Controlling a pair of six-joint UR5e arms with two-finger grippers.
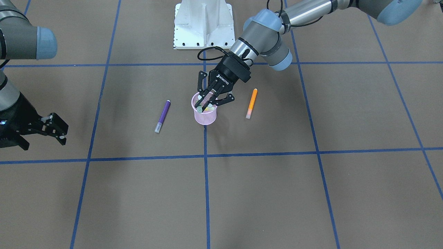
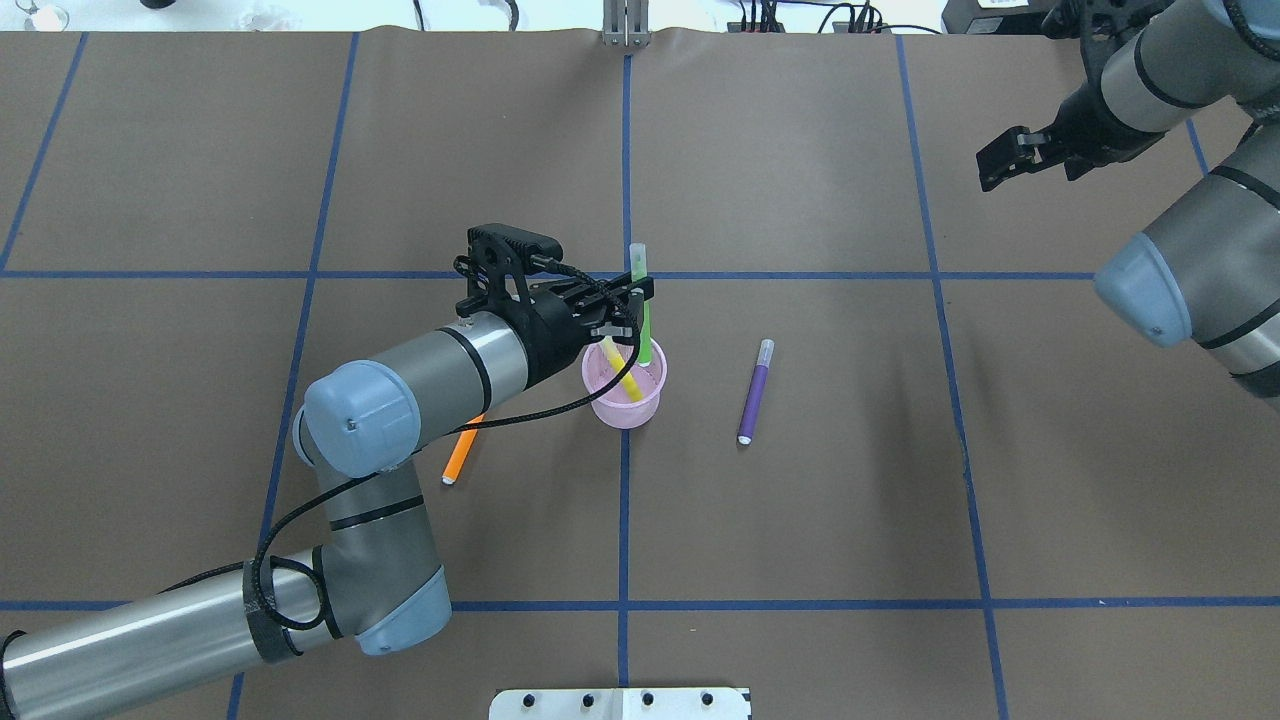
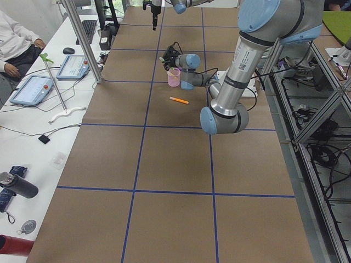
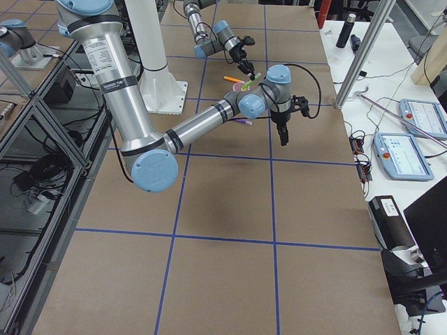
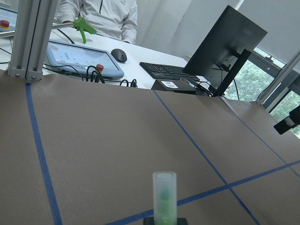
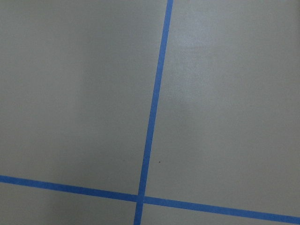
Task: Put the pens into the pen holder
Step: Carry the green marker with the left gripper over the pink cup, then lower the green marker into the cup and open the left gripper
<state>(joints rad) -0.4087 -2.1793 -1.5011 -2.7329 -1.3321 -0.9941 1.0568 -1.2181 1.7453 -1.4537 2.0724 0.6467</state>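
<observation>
Pink mesh pen holder: sits directly under your left gripper, its rim just below the fingertips.
Green pen: clamped in the left gripper and clearly tilted, so its long axis is well off vertical. The whitish cap end sticks up past the fingers, and the left wrist view shows it rising in front of the lens. The lower end is inside the holder's rim.
Left gripper state: clenched on the green pen, jaws narrowed to pen width. You can't tell from these views whether a finger grazes the rim.
Yellow pen: in the holder, leaning, below the fingertips.
Orange pen: flat on the table, back on the gripper's wrist side. In the overhead view it is partly hidden under the left arm.
Purple pen: flat on the table beyond the holder, on the side away from the wrist, toward the right gripper.
Right gripper state: fingers spread, holding nothing, well apart from everything.
Nearer arm: left, for both loose pens.
Next move (my read): let go straight down. The drop turns on the pen's lower end staying inside the rim.
Risk: the pen stands taller than the holder, so expect it to lean on the rim. The holder looks light, so retract upward, not sideways.
</observation>
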